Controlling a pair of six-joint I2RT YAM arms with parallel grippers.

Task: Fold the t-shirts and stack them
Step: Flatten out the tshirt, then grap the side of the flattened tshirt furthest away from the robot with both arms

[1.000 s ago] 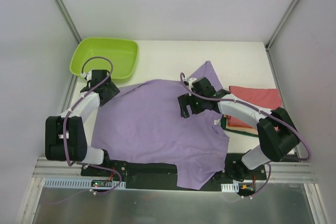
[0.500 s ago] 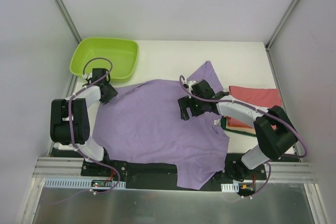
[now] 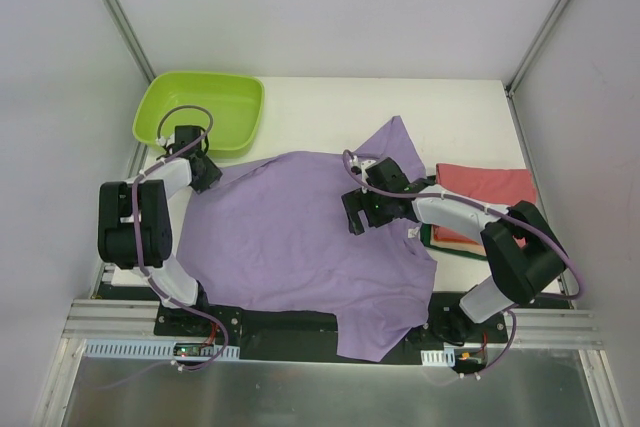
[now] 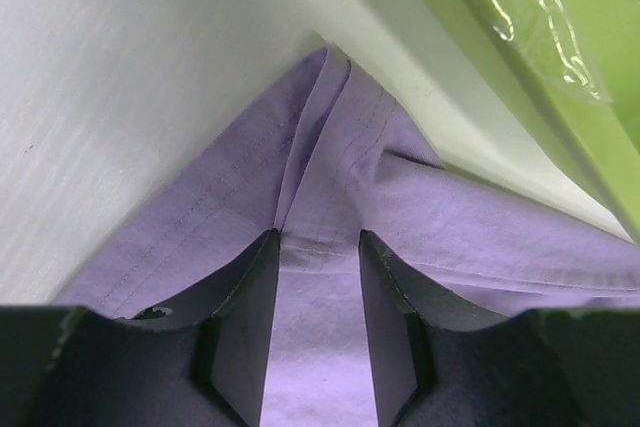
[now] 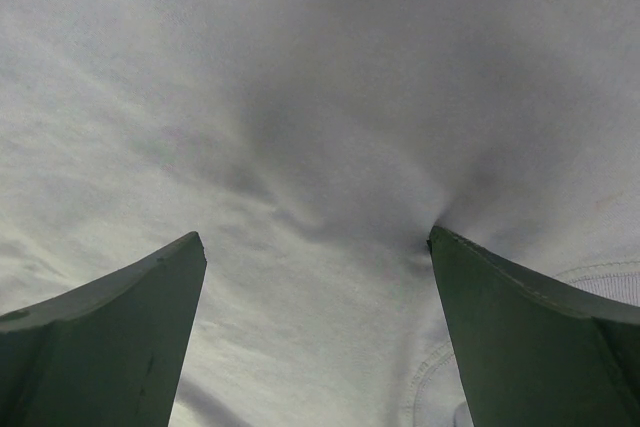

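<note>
The lilac-purple t-shirt [image 3: 290, 237] lies spread across the table, one sleeve pointing to the back [image 3: 395, 137]. My left gripper [image 3: 205, 175] sits low at the shirt's far left corner. In the left wrist view its fingers [image 4: 318, 237] stand a little apart, astride a raised fold of purple cloth [image 4: 320, 177]. My right gripper [image 3: 357, 222] rests on the shirt's middle right, near the collar. In the right wrist view it [image 5: 315, 237] is wide open, and its right fingertip [image 5: 450, 247] dimples the cloth [image 5: 300, 97]. Folded red [image 3: 490, 185], orange and dark green [image 3: 440, 242] shirts lie stacked at the right.
A lime-green plastic tub [image 3: 200, 109] stands at the back left, close behind my left gripper; its rim shows in the left wrist view [image 4: 560, 67]. White walls with metal frame posts enclose the table. The shirt's other sleeve hangs over the near edge [image 3: 375, 337].
My left arm has drawn back and its gripper has come down onto the shirt's corner. My right gripper has slid slightly nearer across the shirt.
</note>
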